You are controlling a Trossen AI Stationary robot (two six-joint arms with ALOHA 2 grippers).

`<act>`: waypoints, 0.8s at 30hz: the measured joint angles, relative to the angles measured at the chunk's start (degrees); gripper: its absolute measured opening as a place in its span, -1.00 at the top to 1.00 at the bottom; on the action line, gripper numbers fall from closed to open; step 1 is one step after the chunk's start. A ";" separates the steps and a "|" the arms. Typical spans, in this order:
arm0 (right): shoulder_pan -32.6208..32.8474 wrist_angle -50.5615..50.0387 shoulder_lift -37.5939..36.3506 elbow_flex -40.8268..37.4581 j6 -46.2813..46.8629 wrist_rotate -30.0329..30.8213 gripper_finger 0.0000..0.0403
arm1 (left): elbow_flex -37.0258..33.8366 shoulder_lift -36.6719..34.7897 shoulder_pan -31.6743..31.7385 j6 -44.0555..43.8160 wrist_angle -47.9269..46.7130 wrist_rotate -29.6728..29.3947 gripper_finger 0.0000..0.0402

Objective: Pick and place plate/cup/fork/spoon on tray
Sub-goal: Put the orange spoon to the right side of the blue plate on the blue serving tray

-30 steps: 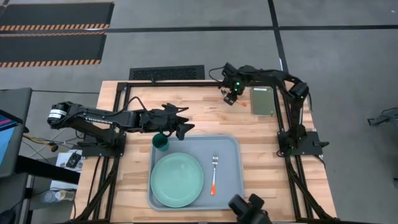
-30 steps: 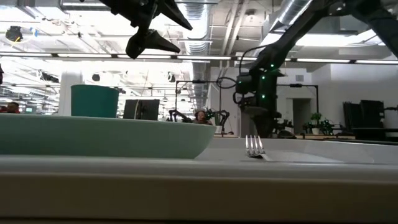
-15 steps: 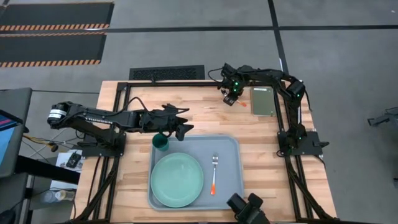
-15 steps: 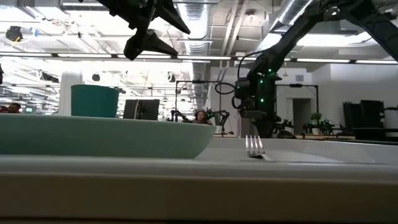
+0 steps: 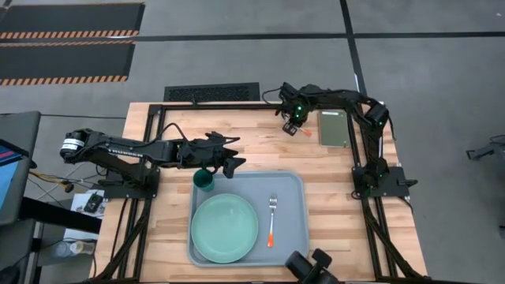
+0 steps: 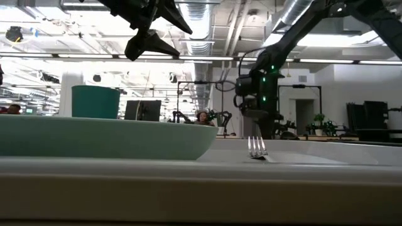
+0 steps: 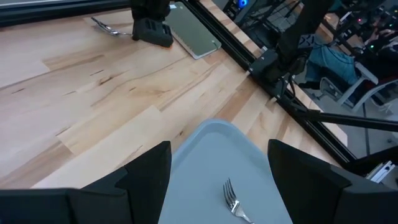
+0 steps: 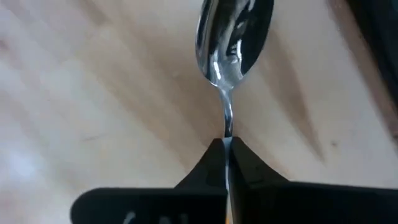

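The spoon [image 8: 233, 37] lies on the wood at the far right of the table, silver bowl up. My right gripper [image 5: 293, 125] is shut on it, and its orange handle [image 5: 308, 132] sticks out beside the gripper. The pale tray [image 5: 290, 237] at the near middle holds the mint plate [image 5: 225, 228], the teal cup [image 5: 204, 181] in its far left corner and the fork [image 5: 271, 221]. My left gripper [image 5: 235, 164] hovers open above the tray's far edge, right of the cup, holding nothing. My right gripper pinches the spoon's thin metal neck [image 8: 227, 124], just behind the bowl, between its two fingertips [image 8: 211, 155]. The fingers come from above, pointing down, one on each side of the neck. The bowl rests on the wood, and the gripper hides the handle in the right wrist view.
A flat olive-green block [image 5: 334, 128] lies just right of the spoon, near the table's right frame rail. Black frame rails border the table. Bare wood lies between the spoon and the tray's far edge [image 7: 211, 127].
My right gripper has shut on the spoon's neck and has stayed in nearly the same place. The spoon lies where it was. My left gripper has stayed above the tray's far edge.
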 joint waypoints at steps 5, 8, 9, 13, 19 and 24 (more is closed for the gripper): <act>1.73 -0.89 -6.26 0.23 3.49 -0.67 0.97 | 0.00 0.00 -0.02 -0.06 0.07 -0.29 -0.26; 3.49 -2.35 -9.84 0.15 5.26 -0.68 0.99 | 0.00 0.00 -0.22 -0.02 0.11 -1.46 -0.26; 4.19 -2.54 -11.32 0.14 6.04 -0.81 0.98 | 0.00 0.00 -0.35 -0.03 0.11 -2.12 -0.26; 8.54 -4.18 -17.26 0.20 8.59 -1.73 0.98 | 0.00 0.00 -1.18 -0.02 0.13 -5.57 -0.26; 17.55 -4.71 -25.76 0.20 14.10 -1.78 0.97 | 0.00 0.00 -2.63 -1.53 3.82 -12.46 -0.26; 26.02 -4.51 -29.89 0.21 19.25 2.70 0.98 | 0.05 1.64 -2.61 -3.59 13.01 -15.49 -0.26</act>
